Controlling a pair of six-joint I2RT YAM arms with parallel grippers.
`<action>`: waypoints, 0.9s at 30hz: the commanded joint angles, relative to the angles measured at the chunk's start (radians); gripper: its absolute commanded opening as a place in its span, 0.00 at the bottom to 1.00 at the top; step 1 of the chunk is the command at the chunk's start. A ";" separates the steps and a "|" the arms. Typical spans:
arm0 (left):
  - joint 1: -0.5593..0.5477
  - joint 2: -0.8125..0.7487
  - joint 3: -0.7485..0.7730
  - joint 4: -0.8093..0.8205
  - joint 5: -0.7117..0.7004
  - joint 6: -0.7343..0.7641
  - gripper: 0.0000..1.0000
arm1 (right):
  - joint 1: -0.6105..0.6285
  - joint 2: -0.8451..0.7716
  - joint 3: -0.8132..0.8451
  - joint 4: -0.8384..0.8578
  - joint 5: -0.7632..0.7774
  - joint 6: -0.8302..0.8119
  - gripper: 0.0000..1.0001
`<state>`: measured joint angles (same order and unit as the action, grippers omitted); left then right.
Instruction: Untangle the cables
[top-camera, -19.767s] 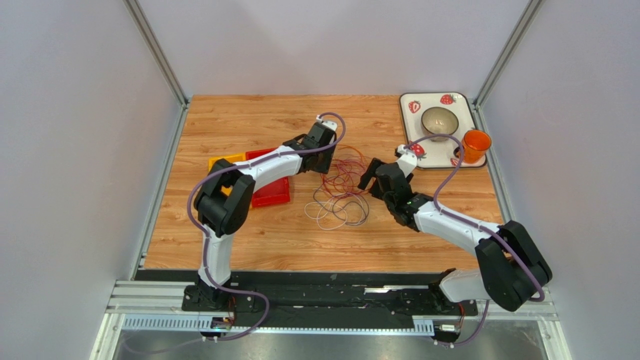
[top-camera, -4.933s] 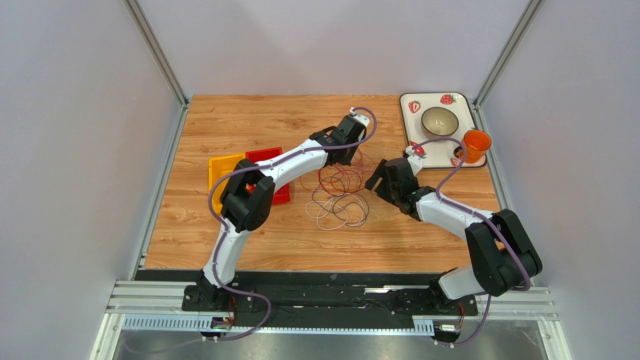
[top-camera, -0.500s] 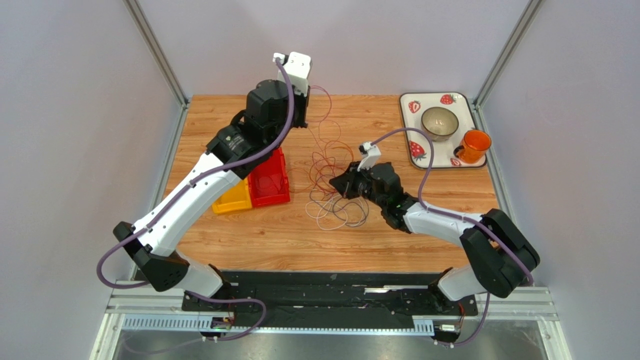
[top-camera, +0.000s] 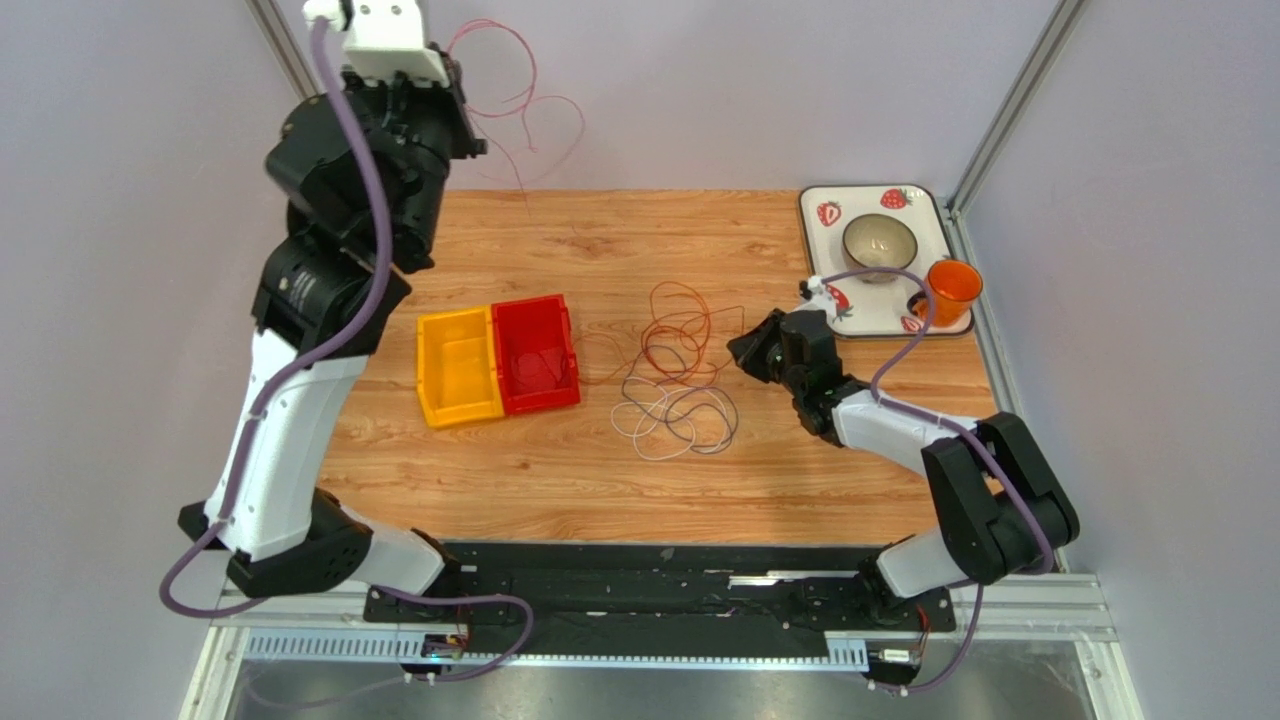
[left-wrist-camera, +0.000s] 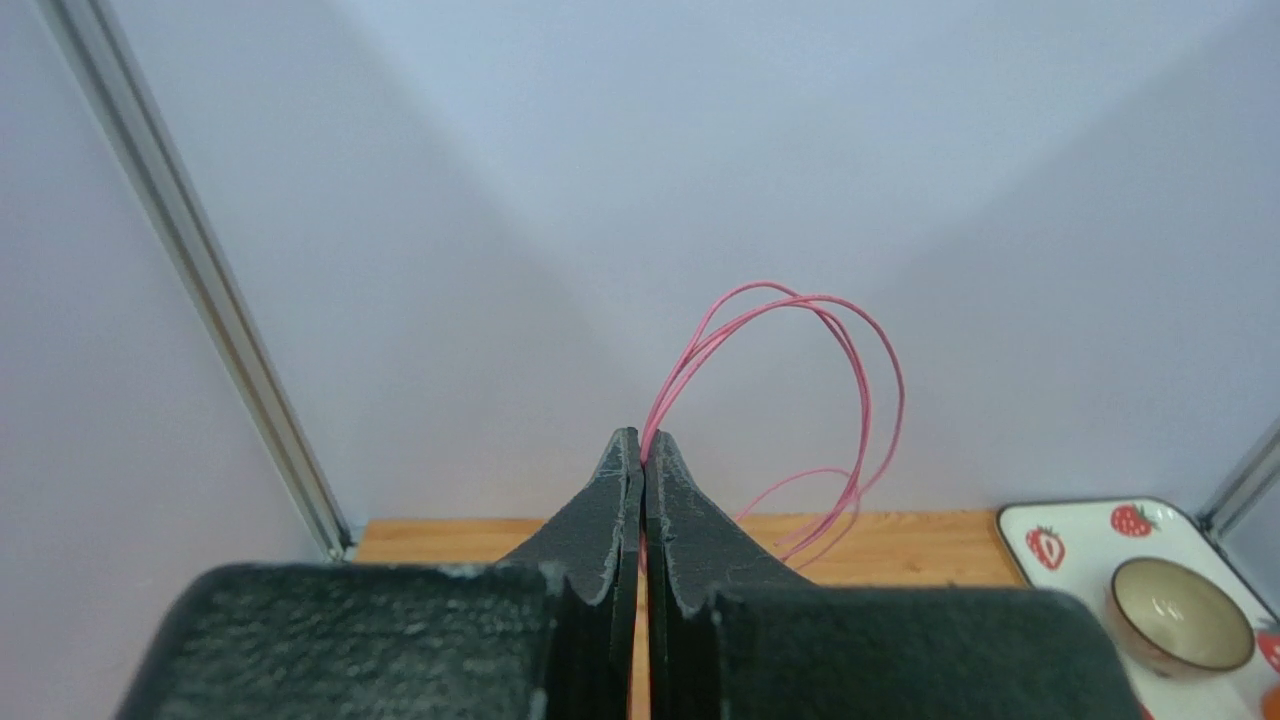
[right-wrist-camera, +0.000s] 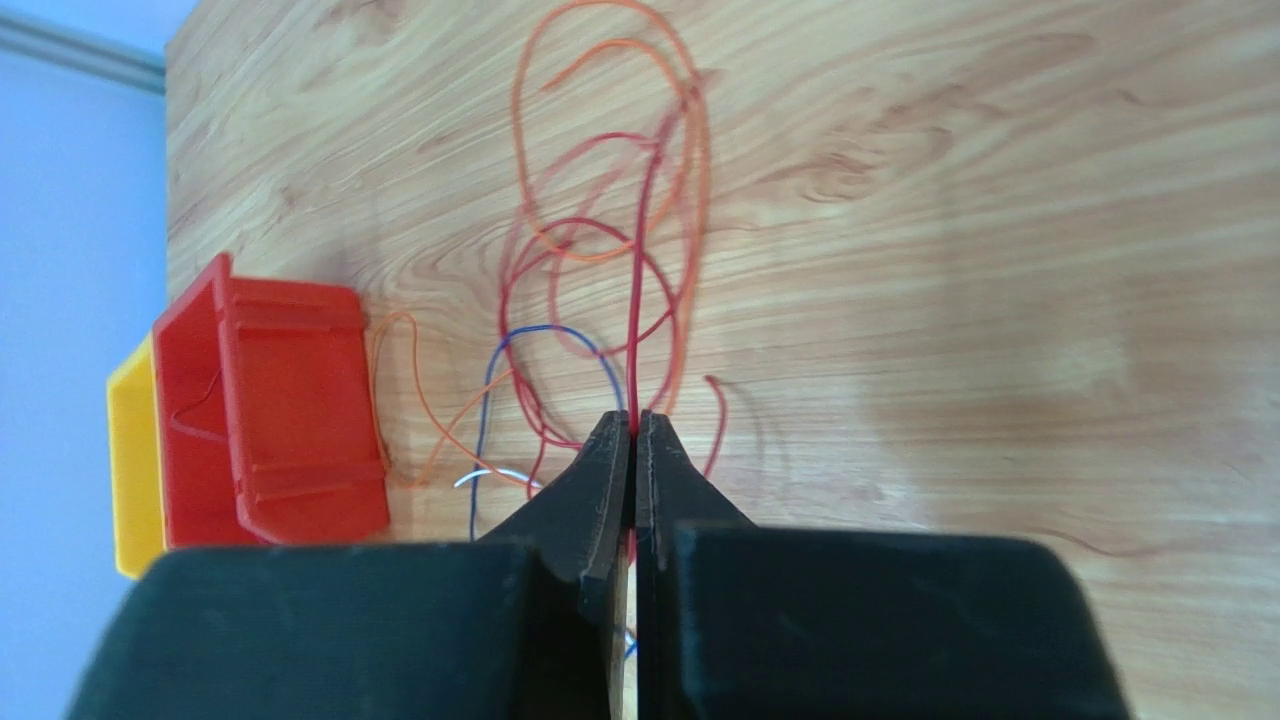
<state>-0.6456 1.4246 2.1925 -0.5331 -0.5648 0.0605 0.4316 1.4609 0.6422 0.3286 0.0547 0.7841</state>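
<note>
Tips of the right pincer (right-wrist-camera: 637, 431) are pressed shut low over the tabletop (right-wrist-camera: 977, 300), with a dark red strand (right-wrist-camera: 642, 300) running straight into them, seemingly pinched. Just ahead of it the tangled cables (top-camera: 676, 372) spread, with a red bin (right-wrist-camera: 271, 405) off to its left. Farther off, the left pincer (left-wrist-camera: 643, 450), held high, clamps a pink cable (left-wrist-camera: 867, 393) that loops up and to the right of its tips.

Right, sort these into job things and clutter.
Job: thin pink-red cable, pinched aloft by left gripper; dark red cable, pinched by right gripper; heap of thin orange, red and white cables.
Lying about: red plastic bin; yellow plastic bin; white strawberry-print tray; beige bowl; orange cup.
</note>
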 joint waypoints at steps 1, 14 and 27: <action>-0.002 -0.058 0.015 0.028 -0.058 0.059 0.00 | -0.057 0.016 -0.038 0.025 -0.030 0.132 0.00; 0.000 -0.182 -0.160 0.054 -0.147 0.131 0.00 | -0.063 0.052 -0.021 0.032 -0.116 0.119 0.00; 0.008 -0.222 -0.208 0.053 -0.172 0.150 0.00 | -0.065 0.072 -0.009 0.029 -0.150 0.115 0.00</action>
<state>-0.6445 1.2079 1.9774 -0.5037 -0.7246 0.1864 0.3676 1.5249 0.6033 0.3298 -0.0811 0.8917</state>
